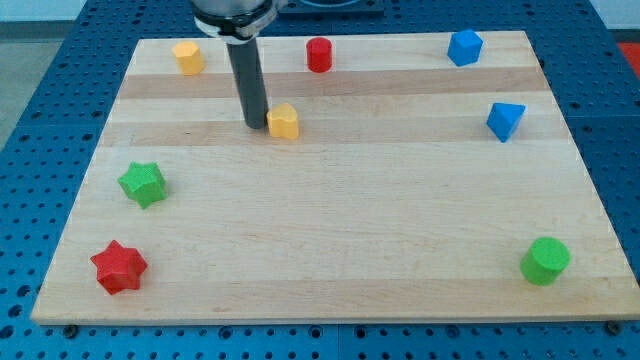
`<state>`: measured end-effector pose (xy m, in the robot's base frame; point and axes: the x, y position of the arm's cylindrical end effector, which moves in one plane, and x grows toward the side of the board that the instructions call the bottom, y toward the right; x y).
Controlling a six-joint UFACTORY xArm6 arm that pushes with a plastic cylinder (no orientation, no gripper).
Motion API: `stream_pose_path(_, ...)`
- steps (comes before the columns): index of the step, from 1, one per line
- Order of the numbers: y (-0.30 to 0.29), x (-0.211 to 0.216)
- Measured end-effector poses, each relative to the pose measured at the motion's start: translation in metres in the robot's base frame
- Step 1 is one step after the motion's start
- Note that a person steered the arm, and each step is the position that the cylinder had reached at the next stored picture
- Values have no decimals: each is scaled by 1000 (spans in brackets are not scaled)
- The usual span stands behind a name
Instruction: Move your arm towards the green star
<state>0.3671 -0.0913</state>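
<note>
The green star lies near the board's left edge, below the middle. My tip rests on the board in the upper middle, touching or almost touching the left side of a yellow block. The tip is well up and to the right of the green star, with bare wood between them.
A red star sits at the bottom left. A yellow block and a red cylinder lie along the top. Two blue blocks sit at the top right. A green cylinder sits at the bottom right. The wooden board rests on a blue perforated table.
</note>
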Motion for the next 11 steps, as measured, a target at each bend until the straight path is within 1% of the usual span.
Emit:
stream_pose_path(2,38,2)
stream_pose_path(3,48,15)
stream_pose_path(7,29,28)
stream_pose_path(8,42,34)
stream_pose_path(10,45,34)
stream_pose_path(11,65,34)
